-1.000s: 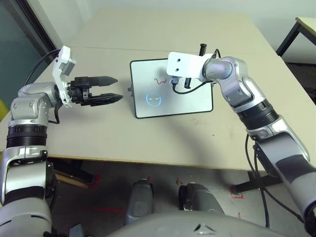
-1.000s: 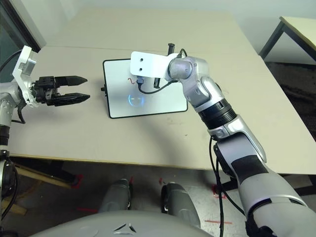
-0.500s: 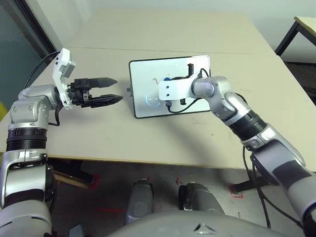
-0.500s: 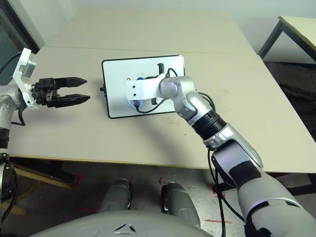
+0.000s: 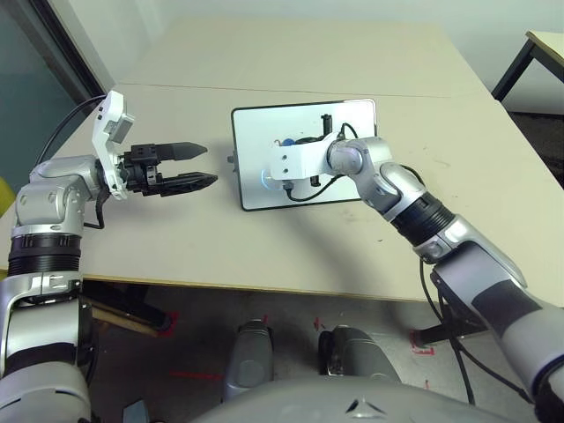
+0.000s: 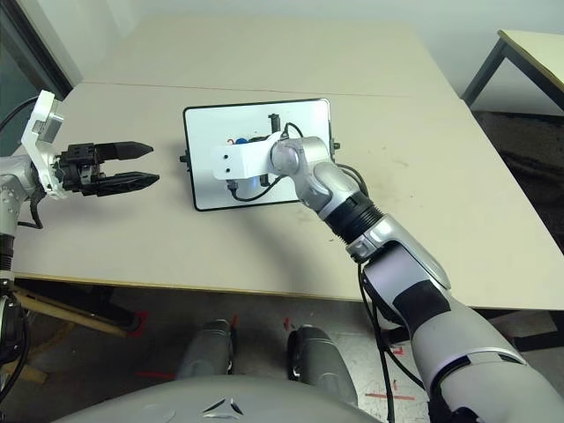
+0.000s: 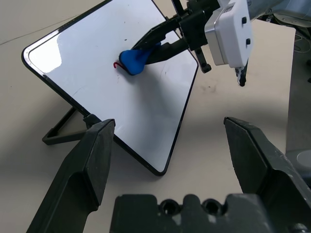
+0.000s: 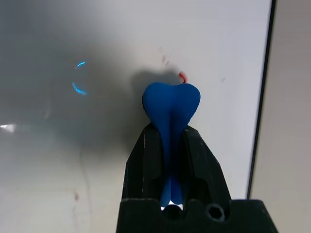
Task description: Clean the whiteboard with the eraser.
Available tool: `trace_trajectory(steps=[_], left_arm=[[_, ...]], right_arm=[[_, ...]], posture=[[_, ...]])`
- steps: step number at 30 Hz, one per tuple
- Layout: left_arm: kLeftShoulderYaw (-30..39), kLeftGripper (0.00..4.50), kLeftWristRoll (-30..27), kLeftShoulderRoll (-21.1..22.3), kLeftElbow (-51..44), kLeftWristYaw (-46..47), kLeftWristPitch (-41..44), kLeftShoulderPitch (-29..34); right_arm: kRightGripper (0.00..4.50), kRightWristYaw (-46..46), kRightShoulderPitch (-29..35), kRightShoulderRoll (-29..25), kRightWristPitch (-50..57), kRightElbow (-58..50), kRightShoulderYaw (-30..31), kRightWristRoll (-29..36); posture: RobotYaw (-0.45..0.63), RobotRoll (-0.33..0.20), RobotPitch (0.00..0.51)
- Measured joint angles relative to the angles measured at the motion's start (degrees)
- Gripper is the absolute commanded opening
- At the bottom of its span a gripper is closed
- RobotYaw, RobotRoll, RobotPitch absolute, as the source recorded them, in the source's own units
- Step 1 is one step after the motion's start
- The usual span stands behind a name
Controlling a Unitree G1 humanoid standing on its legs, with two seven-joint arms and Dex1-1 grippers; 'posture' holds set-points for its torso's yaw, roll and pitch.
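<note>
Table (image 5: 194, 247) with a flat beige top and a straight front edge is seen spread beneath the work, and a second table (image 5: 548, 42), pale-topped and dark-legged, is seen well apart, beyond the right side. Over the beige top two jointed silver arms with black bands are extended, the left arm (image 5: 46, 207) at one side and the right arm (image 5: 419, 216) reaching across the board. Between the left arm's jaws and the right forearm, the white rectangular whiteboard (image 5: 256, 132) with a thin black frame and rounded corners is set at a slant on a black angled support (image 7: 63, 131). The black two-fingered left gripper (image 5: 210, 166) is held beside the board, apart from it, with its jaws spread open and nothing held. By the right gripper (image 8: 169, 127), also black, the bright blue oblong eraser (image 8: 171, 104) is gripped, its narrow part pinched between the jaws and its rounded end turned to the white surface. The eraser is placed over the board, well inside the frame. A light blue broken curve (image 8: 79, 89) is seen on the surface, and a small red stroke (image 8: 182, 76) is seen right beside the eraser's rounded end.
</note>
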Motion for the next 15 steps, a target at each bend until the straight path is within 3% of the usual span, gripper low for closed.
trace_trajectory(steps=[7,15], left_arm=[[0.0,4.5,0.0,-0.1,0.0,0.0,0.0,-0.3],[0.0,4.5,0.0,-0.2,0.1,0.0,-0.1,-1.7]], right_arm=[[0.3,-0.4,-0.4,0.4,-0.7,2.2,0.0,-0.4],[0.3,-0.5,-0.3,-3.4,-2.0,2.2,-0.1,-1.1]], posture=[[0.3,0.0,0.025],[0.29,0.0,0.026]])
